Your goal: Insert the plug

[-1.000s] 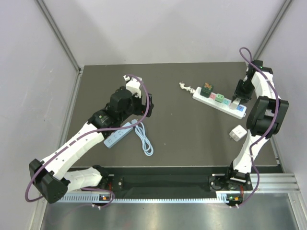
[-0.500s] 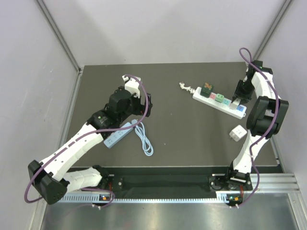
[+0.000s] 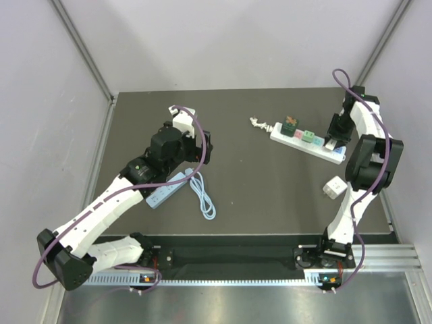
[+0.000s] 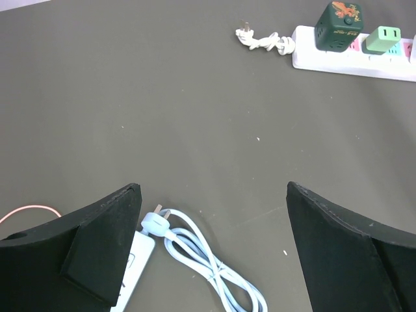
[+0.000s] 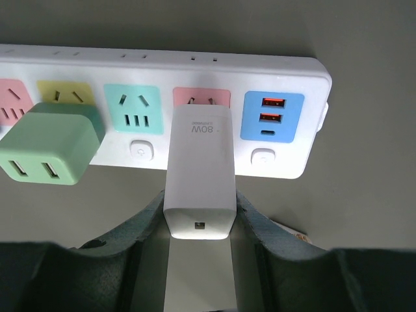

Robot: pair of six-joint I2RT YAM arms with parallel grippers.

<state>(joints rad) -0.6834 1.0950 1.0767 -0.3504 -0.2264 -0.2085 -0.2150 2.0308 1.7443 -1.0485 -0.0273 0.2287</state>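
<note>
Holds white plug (image 5: 199, 175) clamped in right claw (image 5: 199, 211), prongs at pink socket (image 5: 201, 97) of white power strip (image 5: 162, 62), just beside green adapter (image 5: 49, 146). Hangs left claw (image 4: 214, 247) wide open above blue cable (image 4: 208, 260) on dark desk (image 4: 195, 97); pale grey walls (image 3: 236, 40) behind and beside

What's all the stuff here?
Power strip: one, white with coloured sockets, far right.
Its cord: one, white, bundled at its end.
Cube adapter: one, dark green, plugged into the strip.
Flat adapter: one, light green, plugged in beside it.
Charger: one, white, at the pink socket.
Loose cube: one, white, near right side.
Small strip: one, light blue, with cable, left side.
Left end effector: black, open.
Right end effector: black, shut on the charger.
</note>
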